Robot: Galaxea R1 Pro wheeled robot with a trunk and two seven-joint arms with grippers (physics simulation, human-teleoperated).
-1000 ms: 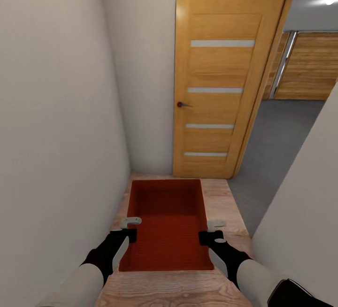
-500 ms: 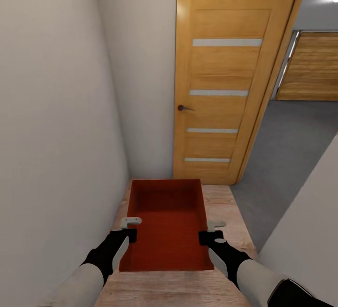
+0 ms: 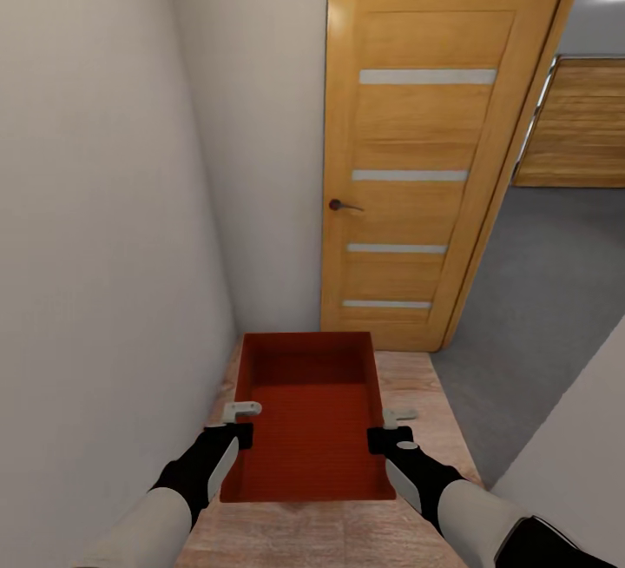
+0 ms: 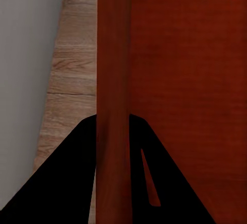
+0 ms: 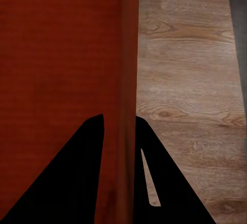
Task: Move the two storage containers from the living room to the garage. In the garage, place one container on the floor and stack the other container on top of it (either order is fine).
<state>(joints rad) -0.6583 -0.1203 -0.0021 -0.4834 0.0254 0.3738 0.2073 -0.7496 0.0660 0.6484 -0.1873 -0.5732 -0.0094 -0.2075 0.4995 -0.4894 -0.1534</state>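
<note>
The left gripper [image 3: 240, 423] holds the left wall of the container [image 3: 308, 429], and the right gripper [image 3: 388, 427] holds its right wall. In the left wrist view, the two dark fingers [image 4: 62, 183] stand on both sides of the thin red wall [image 4: 113, 80], closed on it. In the right wrist view it is the same: one finger [image 5: 67, 183] is inside the box and the other is outside, with the wall [image 5: 126, 80] between them. So both grippers are clamped on the container, one on each long side, near the end that is closer to the robot.

The container is orange-red, open on top and with nothing inside. It is carried level in front of the robot, above the wood floor [image 3: 417, 394], with its long side pointing away from the robot.

On the left, a pale wall [image 3: 95, 247] runs close along the container. On the right, another pale wall [image 3: 573, 464] shows at the lower corner of the head view.

Past the container the wood planks end. Straight ahead stands an open wooden door [image 3: 417, 151] with four narrow light strips and a dark handle [image 3: 341, 204]. To the right of the door, through the doorway, there is a dark grey floor [image 3: 547, 290]. At the far side of that room is a wide panel of wooden slats [image 3: 577, 121].
</note>
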